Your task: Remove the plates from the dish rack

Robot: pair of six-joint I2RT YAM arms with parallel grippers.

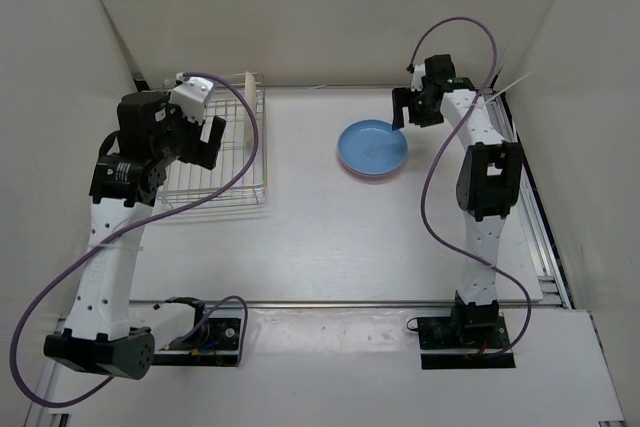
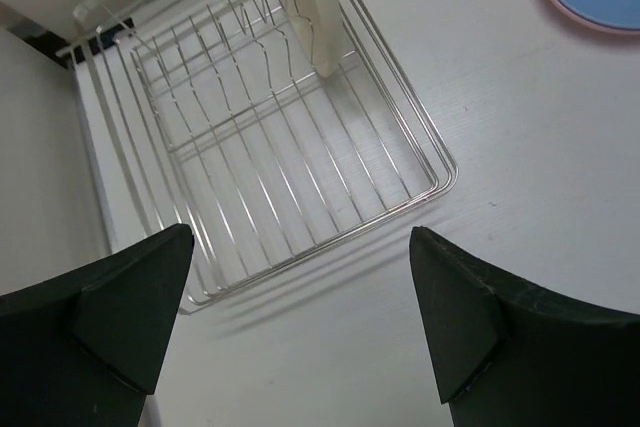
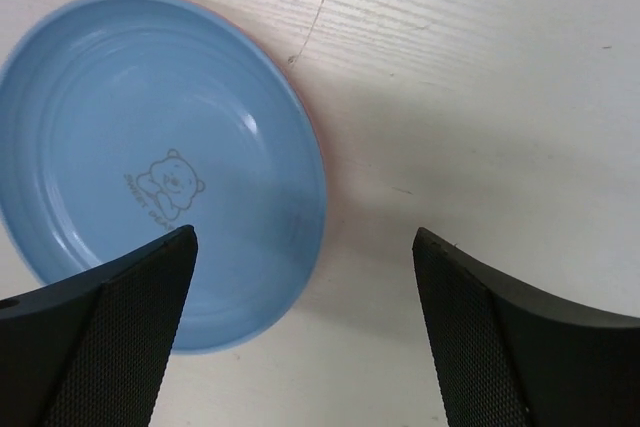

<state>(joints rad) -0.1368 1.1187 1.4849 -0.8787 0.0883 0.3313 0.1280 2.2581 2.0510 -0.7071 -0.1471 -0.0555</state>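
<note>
I see the dish rack (image 1: 215, 157) on the left side of the table (image 1: 320, 237). One plate is in it, the cream-white plate (image 1: 248, 97). It stands up on its edge at the far end of the rack, in the corner nearest the middle of the table.

My left fingers (image 1: 205, 140) hang over the rack. In the left wrist view the rack lies between the two tips and a bit ahead of them. The cream-white plate is further on, at the far end, and the tips do not touch it. These fingers are spread wide and there is nothing between them.

The blue plate (image 1: 372, 147) lies flat on the table, well apart from the rack, over on the right. It sits on top of the pink plate (image 2: 562, 13), and only a thin pink rim peeks out from under it.

My right fingers (image 1: 413, 112) hang just beside the blue plate, at its far right edge. In the right wrist view one tip is over the plate's rim and the other tip is over bare table. I cannot tell if the tip touches the plate. These fingers are spread wide too, and they hold nothing.
</note>
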